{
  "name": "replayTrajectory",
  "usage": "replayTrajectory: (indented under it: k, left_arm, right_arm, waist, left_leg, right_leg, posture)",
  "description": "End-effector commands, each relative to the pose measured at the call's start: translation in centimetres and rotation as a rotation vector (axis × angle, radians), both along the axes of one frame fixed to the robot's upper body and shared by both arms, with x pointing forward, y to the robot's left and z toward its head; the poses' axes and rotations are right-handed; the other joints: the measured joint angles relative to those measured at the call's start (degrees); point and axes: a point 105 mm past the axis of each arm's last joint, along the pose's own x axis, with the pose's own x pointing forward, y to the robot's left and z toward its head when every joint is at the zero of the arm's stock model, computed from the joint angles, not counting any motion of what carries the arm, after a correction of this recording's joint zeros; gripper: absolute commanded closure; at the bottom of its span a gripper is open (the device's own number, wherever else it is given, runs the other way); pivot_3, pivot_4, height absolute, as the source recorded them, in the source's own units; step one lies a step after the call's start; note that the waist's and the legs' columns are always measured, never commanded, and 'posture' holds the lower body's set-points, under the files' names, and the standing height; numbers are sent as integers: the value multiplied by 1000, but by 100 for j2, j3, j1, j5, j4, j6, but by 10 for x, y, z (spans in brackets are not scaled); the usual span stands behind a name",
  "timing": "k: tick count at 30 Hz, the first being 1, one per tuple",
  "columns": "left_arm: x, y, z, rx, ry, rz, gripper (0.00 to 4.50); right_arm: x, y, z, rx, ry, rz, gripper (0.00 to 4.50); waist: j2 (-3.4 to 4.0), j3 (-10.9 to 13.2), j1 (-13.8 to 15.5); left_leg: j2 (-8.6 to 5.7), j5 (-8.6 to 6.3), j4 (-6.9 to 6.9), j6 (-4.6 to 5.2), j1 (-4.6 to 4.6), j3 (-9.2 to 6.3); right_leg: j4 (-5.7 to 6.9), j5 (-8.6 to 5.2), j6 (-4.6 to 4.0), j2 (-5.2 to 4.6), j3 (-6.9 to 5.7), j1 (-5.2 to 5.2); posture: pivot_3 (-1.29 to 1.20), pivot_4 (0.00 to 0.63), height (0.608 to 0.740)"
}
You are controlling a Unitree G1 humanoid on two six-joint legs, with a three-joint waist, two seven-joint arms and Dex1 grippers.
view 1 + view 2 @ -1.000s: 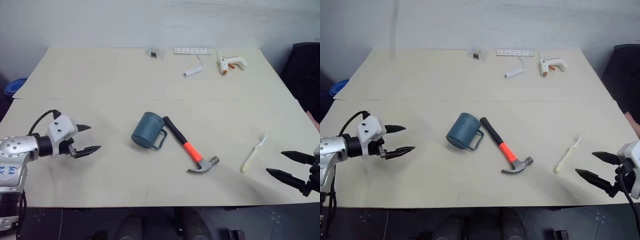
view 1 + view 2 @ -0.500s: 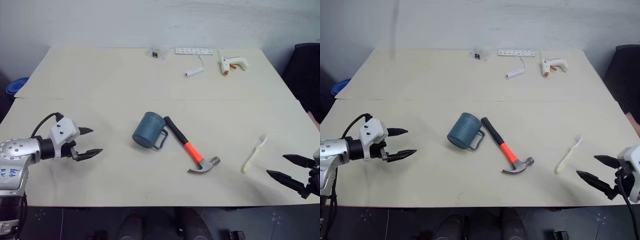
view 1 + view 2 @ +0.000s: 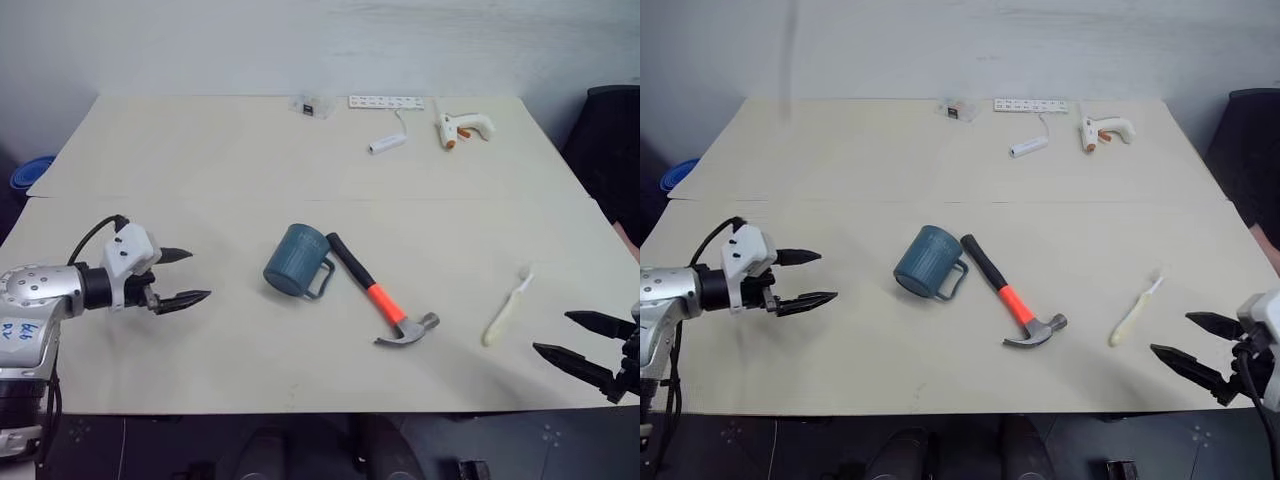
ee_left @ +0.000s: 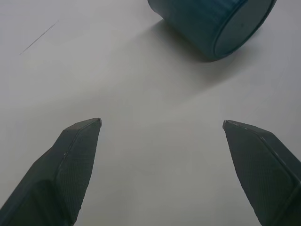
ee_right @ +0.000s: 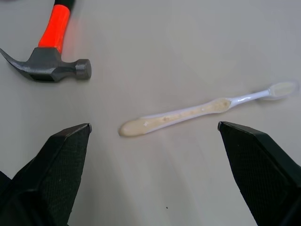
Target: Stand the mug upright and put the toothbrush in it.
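Right wrist view: toothbrush [image 5: 202,109] lies flat just beyond the empty, wide-spread right gripper [image 5: 153,127].

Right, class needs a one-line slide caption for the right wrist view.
Open right claw hovers over the toothbrush lying flat on the table, hammer nearby.

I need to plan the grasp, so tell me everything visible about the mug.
The mug is dark teal-blue, ribbed and cylindrical, with a squarish loop handle. It lies tipped on its side near the middle of the table, untouched by either end effector. Its handle side sits right against the hammer grip, apparently touching. The left wrist view shows its flat base.
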Motion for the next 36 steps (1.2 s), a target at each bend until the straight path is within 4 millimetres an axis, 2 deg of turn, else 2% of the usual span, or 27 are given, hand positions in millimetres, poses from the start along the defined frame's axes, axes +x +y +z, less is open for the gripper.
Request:
replayTrajectory:
  k: [1,4,6,8,11,12,14,15,19,22,25,29,32,36]
  left_arm:
    - [1,-5,11,13,-43,-22,139]
    - [-2,-17,23,-47,-33,-53,139]
    - [-7,-30,35,-95,-7,-110,139]
    - [-23,-48,46,-129,45,-226,139]
    - [-50,-71,59,-132,121,-391,139]
    - [-57,-76,59,-104,137,-440,139]
    - [-64,-82,59,-68,156,-491,139]
    - [-66,-85,58,-52,158,-510,139]
    - [-62,-95,63,-35,135,-572,139]
    - [-54,-100,67,-33,107,-579,139]
    - [-53,-104,71,-42,89,-588,139]
    - [-54,-106,72,-42,77,-589,139]
    - [-53,-106,71,-42,72,-582,0]
    - [-51,-108,69,-43,64,-574,0]
  right_arm:
    - [2,3,12,-14,-47,2,0]
    - [9,29,22,-3,-72,86,0]
    - [17,63,28,27,-84,171,0]
    - [26,98,30,84,-78,219,0]
    - [44,143,21,174,-35,198,0]
    - [45,163,14,178,-7,235,0]
    - [45,185,7,166,30,283,0]
    - [47,190,4,167,46,284,0]
    - [82,196,-17,65,110,203,0]
    - [95,198,-31,8,155,170,0]
    - [102,193,-44,-66,173,137,0]
    - [102,192,-54,-92,194,138,0]
    - [103,193,-56,-83,193,135,606]
    - [106,198,-53,-90,159,135,1904]
  waist:
    - [0,0,-7]
    - [0,0,-16]
    - [-4,2,-33]
    - [-6,3,-70]
    - [-16,0,-125]
    - [-17,0,-140]
    - [-4,6,-143]
    - [-1,6,-141]
    - [-3,6,-128]
    - [-4,5,-126]
    - [-3,5,-138]
    - [-6,4,-159]
    - [-10,1,-149]
    - [-13,-1,-148]
  left_leg:
    - [0,0,-1,0,0,0]
    - [3,0,-1,0,-1,-2]
    - [10,0,2,0,0,-2]
    - [14,3,12,-3,-1,-7]
    - [20,3,5,-7,-6,-22]
    - [18,4,0,-9,-8,-26]
    - [19,5,-3,-15,-22,-23]
    - [12,6,-7,-17,-33,-25]
    - [-13,15,22,-26,-104,-27]
    - [-29,18,36,-24,-109,-30]
    - [-30,18,38,-23,-107,-28]
    - [-23,18,39,-22,-102,-29]
    - [-23,18,51,-22,-100,-30]
    - [-24,17,67,-21,-101,-32]
  right_leg:
    - [-1,0,0,1,0,0]
    - [-1,0,0,2,1,-1]
    - [5,0,0,1,3,-1]
    - [13,2,-1,2,1,-2]
    - [9,-4,-10,5,-11,-3]
    - [11,-6,-14,3,-12,-8]
    - [12,-7,-17,2,-8,-30]
    - [16,-8,-18,-2,-9,-48]
    - [33,-4,-10,-6,-11,-110]
    - [42,-2,-7,-11,-12,-111]
    - [51,-2,-7,-2,-11,-111]
    - [63,-4,-10,8,-10,-112]
    - [71,-4,-10,8,-11,-111]
    - [78,-4,-10,7,-11,-108]
  posture:
    - [0,150,740]
    - [0,150,740]
    - [0,150,740]
    - [0,150,740]
    - [0,150,740]
    - [0,150,740]
    - [0,150,740]
    - [0,150,740]
    - [0,150,740]
    - [0,150,740]
    - [0,150,740]
    - [0,150,740]
    - [0,150,740]
    - [0,150,740]
